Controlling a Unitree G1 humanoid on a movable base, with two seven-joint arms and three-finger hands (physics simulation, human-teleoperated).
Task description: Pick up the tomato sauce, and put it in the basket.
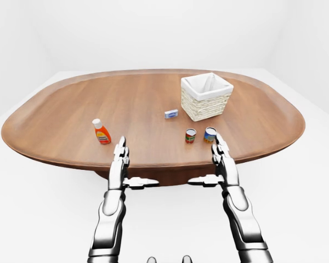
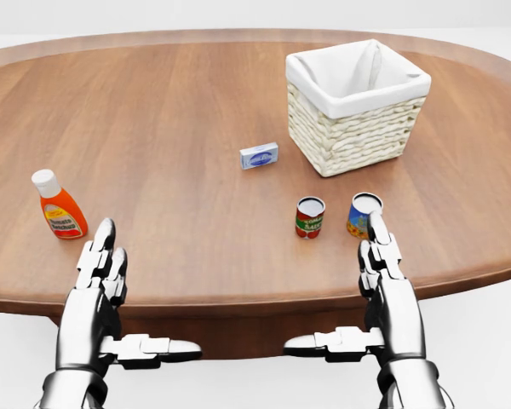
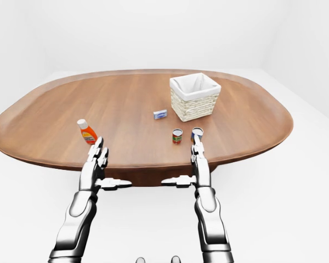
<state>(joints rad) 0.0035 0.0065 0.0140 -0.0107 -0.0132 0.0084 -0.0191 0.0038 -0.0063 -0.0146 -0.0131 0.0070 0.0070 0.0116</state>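
Note:
The tomato sauce, a small can with a red and green label [image 2: 309, 216], stands upright on the wooden table [image 2: 170, 119] near its lower edge in the head view. Up and to the right of it sits the wicker basket [image 2: 358, 141] with a white liner, nothing showing inside. My right hand [image 2: 381, 277] is open, fingers flat and thumb pointing left, over the table's edge just below a blue and yellow can [image 2: 363, 213], right of the sauce can. At the lower left my left hand [image 2: 105, 281] is open too, holding nothing.
An orange bottle with a white cap [image 2: 60, 206] stands at the left, just above my left hand. A small blue and white box [image 2: 259, 156] lies left of the basket. The table's rim runs under both hands.

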